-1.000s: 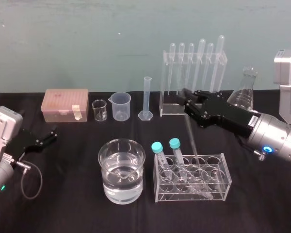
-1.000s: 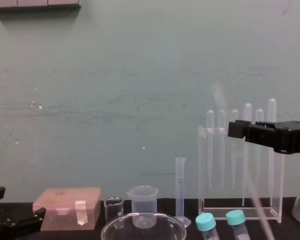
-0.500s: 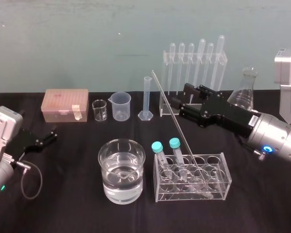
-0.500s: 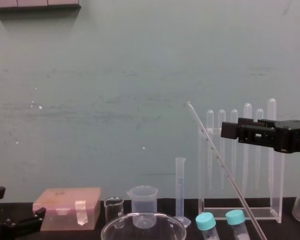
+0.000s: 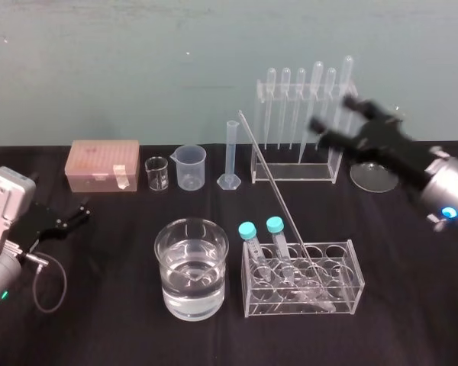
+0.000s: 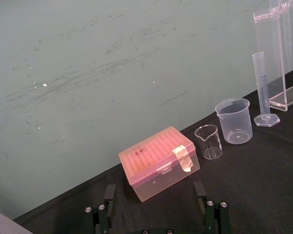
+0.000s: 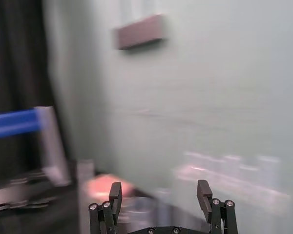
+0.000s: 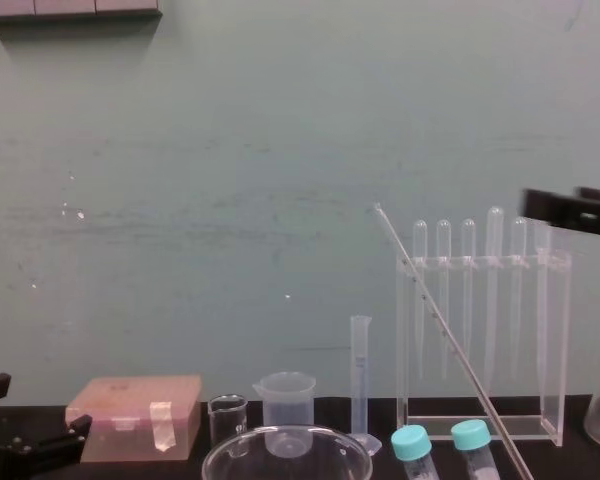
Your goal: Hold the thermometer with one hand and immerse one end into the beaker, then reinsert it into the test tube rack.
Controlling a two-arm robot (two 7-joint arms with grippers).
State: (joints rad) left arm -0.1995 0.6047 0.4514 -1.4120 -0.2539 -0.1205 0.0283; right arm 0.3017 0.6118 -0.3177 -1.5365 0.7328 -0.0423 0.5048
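The right hand (image 5: 333, 112) hangs at 2 o'clock by the tall test tube rack (image 5: 290, 174), fingers spread and empty; the thermometer (image 5: 278, 200) leans free, foot in the low tube rack (image 5: 355, 293) at 5 o'clock, tip toward 11, right of the beaker (image 5: 168, 290). The left gripper (image 5: 80, 215) rests parked at 9 o'clock, fingers apart

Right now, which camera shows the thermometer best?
The head view: the thermometer shows whole, leaning from the low test tube rack up toward the cylinder. The chest view shows its upper stretch from the side, lower end cut by the frame's edge. The right gripper hangs apart.
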